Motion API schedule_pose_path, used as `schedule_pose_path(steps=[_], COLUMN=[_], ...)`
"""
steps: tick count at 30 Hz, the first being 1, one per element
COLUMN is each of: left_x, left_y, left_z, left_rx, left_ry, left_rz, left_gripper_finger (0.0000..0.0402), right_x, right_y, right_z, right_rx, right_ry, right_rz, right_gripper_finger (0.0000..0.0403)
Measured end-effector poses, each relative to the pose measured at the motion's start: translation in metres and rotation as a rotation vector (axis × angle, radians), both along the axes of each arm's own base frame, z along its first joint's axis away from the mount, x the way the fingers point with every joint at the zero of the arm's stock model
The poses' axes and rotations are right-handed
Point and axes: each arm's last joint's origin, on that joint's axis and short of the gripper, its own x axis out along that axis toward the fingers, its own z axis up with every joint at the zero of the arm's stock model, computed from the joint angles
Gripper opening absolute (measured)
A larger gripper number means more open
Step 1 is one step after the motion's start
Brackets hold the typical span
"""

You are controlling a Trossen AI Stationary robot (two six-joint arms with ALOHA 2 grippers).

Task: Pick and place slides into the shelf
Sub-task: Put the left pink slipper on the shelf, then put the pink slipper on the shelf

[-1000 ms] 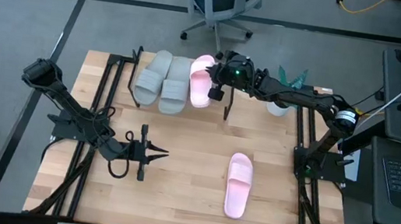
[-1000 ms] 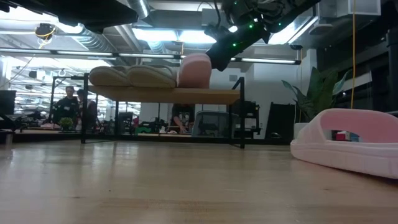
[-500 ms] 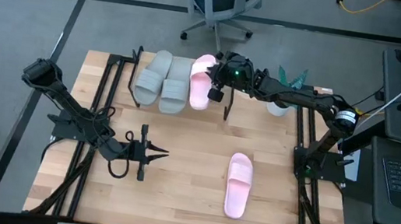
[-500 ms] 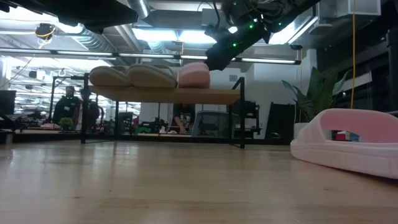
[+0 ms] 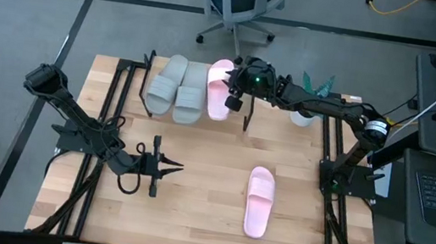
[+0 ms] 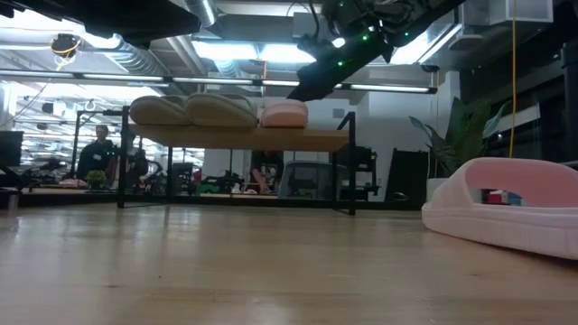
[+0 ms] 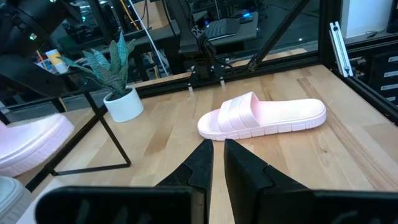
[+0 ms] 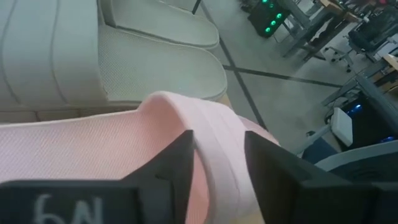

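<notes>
- Settled flat now on the small shelf with a light wooden plank top and thin black legs (image 6: 237, 137), the soft light pink slide with a wide strap (image 6: 284, 114) was tipped up on its edge a second ago, and the right gripper (image 5: 234, 86) has opened its fingers around the strap
- Right gripper fingers stand spread either side of the pink strap in its wrist view, apparently clear of it, so the slide seems released
- Two pale grey-green soft slides (image 5: 178, 87) lie on the shelf just beside the pink one, leaving the shelf's end nearest the right arm free for the last
- Second light pink slide (image 5: 258, 200) lies on the table, well apart from the shelf
- Left gripper (image 5: 171, 167) waits well above the table, short of the shelf, fingers nearly pressed together, holding nothing
</notes>
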Motion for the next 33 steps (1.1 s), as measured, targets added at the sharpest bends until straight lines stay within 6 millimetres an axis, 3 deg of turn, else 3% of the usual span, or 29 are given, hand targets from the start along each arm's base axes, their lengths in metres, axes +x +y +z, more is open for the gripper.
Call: schedule_pose_path(steps=[10, 17, 21, 25, 29, 33], left_x=[0.0, 0.0, 0.0, 0.0, 0.0, 0.0], left_y=[0.0, 0.0, 0.0, 0.0, 0.0, 0.0], left_z=[0.0, 0.0, 0.0, 0.0, 0.0, 0.0], left_rx=[-0.001, 0.0, 0.0, -0.001, -0.002, -0.01], left_ry=[0.0, 0.0, -0.001, -0.002, -0.004, -0.006], left_rz=[0.0, 0.0, -0.001, 0.0, 0.0, 0.001], left_gripper_finger=[0.0034, 0.0034, 0.0034, 0.0034, 0.0034, 0.0034], right_x=[-0.001, -0.02, -0.038, -0.053, -0.057, -0.057], right_y=[0.001, 0.015, 0.022, 0.028, 0.03, 0.03], right_z=[0.008, 0.06, 0.079, 0.082, 0.073, 0.058], right_rx=[-0.016, -0.03, 0.008, 0.057, 0.098, 0.122], right_ry=[-0.033, -0.122, -0.101, -0.037, 0.06, 0.118], right_rz=[0.001, 0.006, -0.005, -0.019, -0.022, -0.021], right_gripper_finger=[0.0209, 0.021, 0.0175, 0.0105, 0.0019, 0.0009])
